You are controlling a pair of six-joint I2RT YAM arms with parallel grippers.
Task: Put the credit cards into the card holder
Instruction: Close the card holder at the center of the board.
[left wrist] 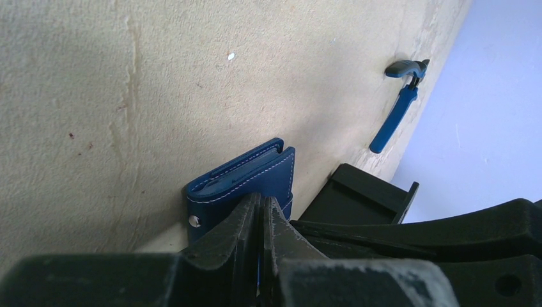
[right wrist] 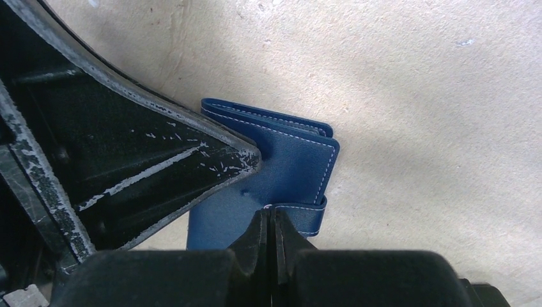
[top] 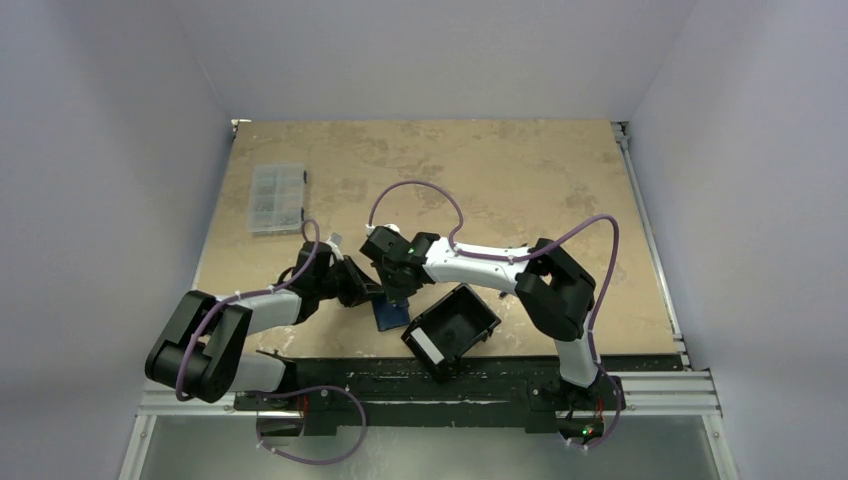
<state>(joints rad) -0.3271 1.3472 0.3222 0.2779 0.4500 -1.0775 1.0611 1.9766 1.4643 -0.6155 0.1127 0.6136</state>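
Black tray just beside card holder; compartment box well apart.

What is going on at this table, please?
Both arms are working on the small flat navy-blue folding card holder near the front edge of the table. The left pincer is shut on one side of it, the right pincer on its strap. No credit cards are in view. A black box-shaped tray sits beside it.
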